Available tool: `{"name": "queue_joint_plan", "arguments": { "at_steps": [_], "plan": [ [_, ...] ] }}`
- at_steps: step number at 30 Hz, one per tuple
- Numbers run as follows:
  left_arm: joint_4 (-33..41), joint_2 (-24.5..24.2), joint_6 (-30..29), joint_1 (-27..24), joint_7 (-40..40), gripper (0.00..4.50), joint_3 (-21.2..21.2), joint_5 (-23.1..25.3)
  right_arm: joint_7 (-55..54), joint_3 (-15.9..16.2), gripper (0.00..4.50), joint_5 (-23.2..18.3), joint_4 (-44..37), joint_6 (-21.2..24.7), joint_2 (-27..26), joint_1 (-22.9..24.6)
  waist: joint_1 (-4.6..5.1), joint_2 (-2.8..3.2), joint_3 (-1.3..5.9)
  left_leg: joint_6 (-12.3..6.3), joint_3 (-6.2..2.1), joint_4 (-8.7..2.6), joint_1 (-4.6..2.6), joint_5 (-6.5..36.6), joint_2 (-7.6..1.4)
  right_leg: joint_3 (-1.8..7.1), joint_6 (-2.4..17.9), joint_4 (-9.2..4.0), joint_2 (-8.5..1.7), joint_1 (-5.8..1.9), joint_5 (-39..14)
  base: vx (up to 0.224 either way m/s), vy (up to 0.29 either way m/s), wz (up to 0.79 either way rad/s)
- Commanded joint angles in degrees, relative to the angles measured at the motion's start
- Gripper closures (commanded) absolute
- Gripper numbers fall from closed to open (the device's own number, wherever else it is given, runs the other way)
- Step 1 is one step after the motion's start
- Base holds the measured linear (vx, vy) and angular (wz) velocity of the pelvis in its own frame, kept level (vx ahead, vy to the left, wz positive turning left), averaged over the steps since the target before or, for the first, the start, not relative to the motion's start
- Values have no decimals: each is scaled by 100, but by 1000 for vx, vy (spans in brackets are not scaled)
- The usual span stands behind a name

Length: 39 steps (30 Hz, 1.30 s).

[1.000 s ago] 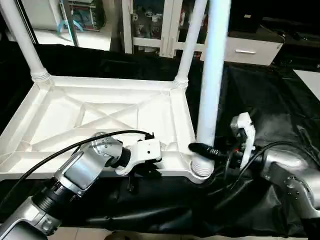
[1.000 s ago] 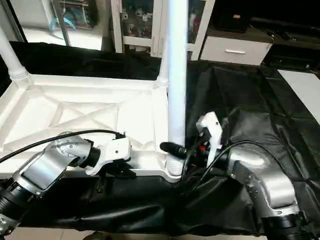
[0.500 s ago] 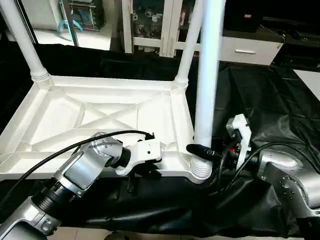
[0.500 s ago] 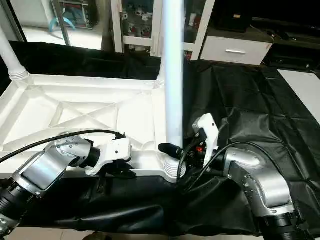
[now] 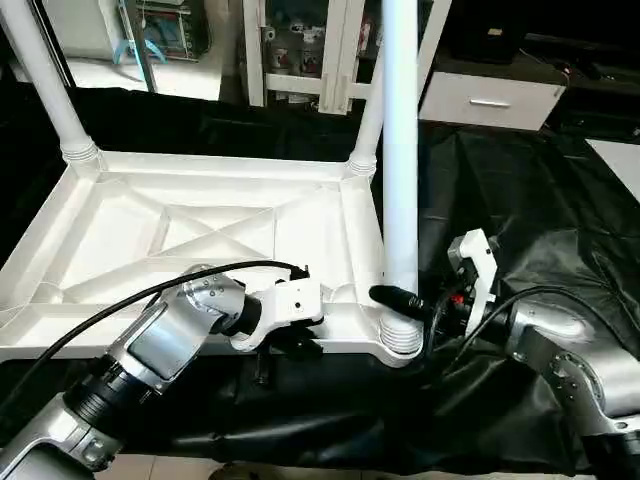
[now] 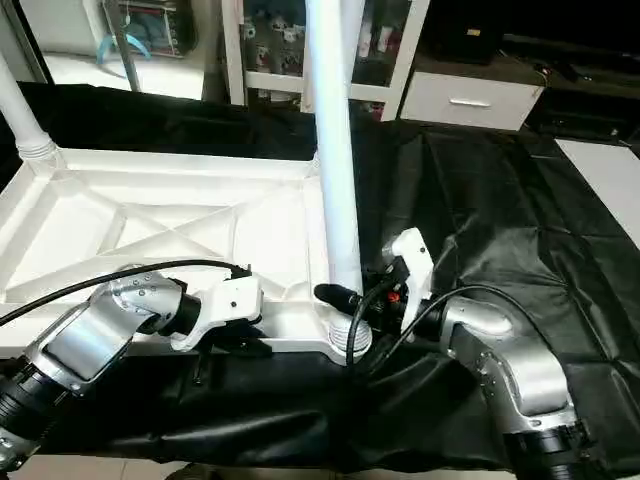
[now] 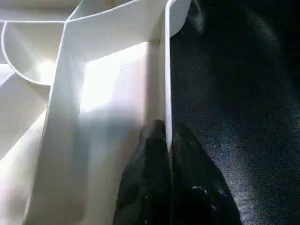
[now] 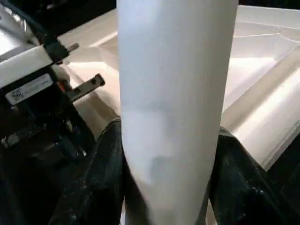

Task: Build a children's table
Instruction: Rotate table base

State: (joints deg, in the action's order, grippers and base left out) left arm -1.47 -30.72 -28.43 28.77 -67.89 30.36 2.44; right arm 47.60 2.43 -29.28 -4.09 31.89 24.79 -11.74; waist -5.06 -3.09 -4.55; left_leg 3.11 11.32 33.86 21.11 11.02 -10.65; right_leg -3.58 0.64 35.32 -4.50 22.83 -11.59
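Observation:
The white tabletop (image 5: 200, 230) lies underside up on black cloth, its X ribs showing. Two white legs (image 5: 50, 90) (image 5: 370, 120) stand in the far corner sockets. A third leg (image 5: 400, 150) stands nearly upright with its ribbed end (image 5: 400, 338) in the near right corner socket. My right gripper (image 5: 400, 300) is shut on this leg just above the ribs; in the right wrist view its black fingers (image 8: 101, 178) flank the leg (image 8: 176, 93). My left gripper (image 5: 285, 345) is shut on the tabletop's near rim (image 7: 167, 70), one finger (image 7: 150, 178) on each side.
Black cloth (image 5: 520, 200) covers the work surface around the tabletop and hangs over the near edge. White shelving (image 5: 300, 50) and a drawer unit (image 5: 490, 100) stand behind. A white sheet (image 5: 620, 160) lies at the far right. A black cable (image 5: 130, 300) runs over my left forearm.
The leg in my right gripper has swung from leaning right to nearly upright, its top moving left. My right gripper has shifted slightly left with it. The left arm has held still.

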Motion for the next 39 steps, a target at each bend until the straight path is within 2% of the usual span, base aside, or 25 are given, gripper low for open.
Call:
{"name": "queue_joint_plan", "arguments": {
  "at_steps": [1,4,7,8,10,11,13,14,19,27,29,31,33,34,35,39],
  "plan": [
    [-99,58,17,-34,21,450,203,88,-71,-154,264,-130,64,-84,-60,120,45,5,241,30,-152,-490,-108,1221,-314,324,880,-504,-431,-151,-1625,0,0,0],
    [-131,79,24,-24,51,450,191,97,-72,-176,264,-139,67,-121,-112,219,43,16,239,35,-154,-497,-108,1226,-316,320,880,-506,-434,-151,-1613,0,0,0],
    [-211,146,63,-3,166,450,148,126,-108,-273,264,-142,154,-283,-270,403,36,23,222,55,-153,-510,-129,1386,-322,328,858,-540,-442,-128,-1806,0,0,0],
    [-225,158,67,1,183,450,141,131,-119,-287,264,-130,174,-335,-297,438,43,16,220,70,-157,-517,-116,1419,-317,325,843,-546,-440,-134,-1855,0,0,0],
    [-288,215,79,25,281,450,99,148,-204,-362,264,-77,261,-566,-409,531,46,17,220,81,-163,-525,-110,1457,-325,325,822,-556,-452,-138,-1915,0,0,0],
    [-348,285,88,56,399,450,41,160,-274,-473,264,-89,347,-747,-531,614,53,23,204,106,-165,-534,-127,1619,-324,328,783,-590,-453,-113,-2071,0,0,0],
    [-367,311,87,71,437,450,22,163,-300,-519,264,-94,371,-838,-579,650,57,21,199,119,-180,-548,-124,1703,-324,325,749,-606,-463,-113,-2221,0,0,0],
    [-421,350,105,102,495,450,-7,178,-321,-600,264,-97,412,-1027,-678,715,53,46,189,127,-191,-557,-118,1743,-324,323,720,-611,-463,-113,-2298,0,0,0],
    [-518,414,146,160,579,450,-49,207,-346,-759,264,-93,528,-1428,-864,843,55,37,175,138,-205,-570,-141,1981,-330,330,592,-676,-486,-71,-2682,0,0,0],
    [-716,526,217,272,663,450,-128,229,-291,-854,264,-53,751,-2066,-1145,1216,55,47,172,92,-212,-599,-119,1972,-335,335,612,-681,-492,-83,-2624,0,0,0],
    [-769,560,230,294,701,450,-168,230,-375,-944,264,29,930,-2340,-1227,1333,40,63,166,80,-195,-598,-167,2025,-340,342,622,-713,-494,-47,-2675,0,0,0],
    [-775,563,232,295,709,450,-175,234,-400,-964,264,40,969,-2411,-1250,1364,43,59,164,72,-200,-618,-172,2033,-341,332,623,-730,-499,-69,-2719,0,0,0],
    [-781,567,231,296,710,450,-182,238,-416,-988,264,36,1008,-2465,-1278,1398,50,59,168,40,-207,-641,-127,1837,-349,331,644,-703,-486,-105,-2488,0,0,0],
    [-811,572,245,302,714,450,-198,244,-470,-1025,264,60,1090,-2558,-1319,1414,46,84,170,44,-205,-643,-133,1869,-352,330,661,-706,-494,-98,-2490,0,0,0],
    [-861,580,268,315,722,450,-223,249,-565,-1098,264,66,1217,-2671,-1396,1448,56,74,174,55,-198,-637,-146,1927,-349,335,676,-718,-503,-85,-2526,0,0,0],
    [-937,590,317,345,743,450,-257,264,-695,-1188,264,77,1375,-2901,-1523,1504,65,72,168,73,-223,-657,-126,1997,-353,329,632,-724,-512,-101,-2686,0,0,0]
  ]
}}
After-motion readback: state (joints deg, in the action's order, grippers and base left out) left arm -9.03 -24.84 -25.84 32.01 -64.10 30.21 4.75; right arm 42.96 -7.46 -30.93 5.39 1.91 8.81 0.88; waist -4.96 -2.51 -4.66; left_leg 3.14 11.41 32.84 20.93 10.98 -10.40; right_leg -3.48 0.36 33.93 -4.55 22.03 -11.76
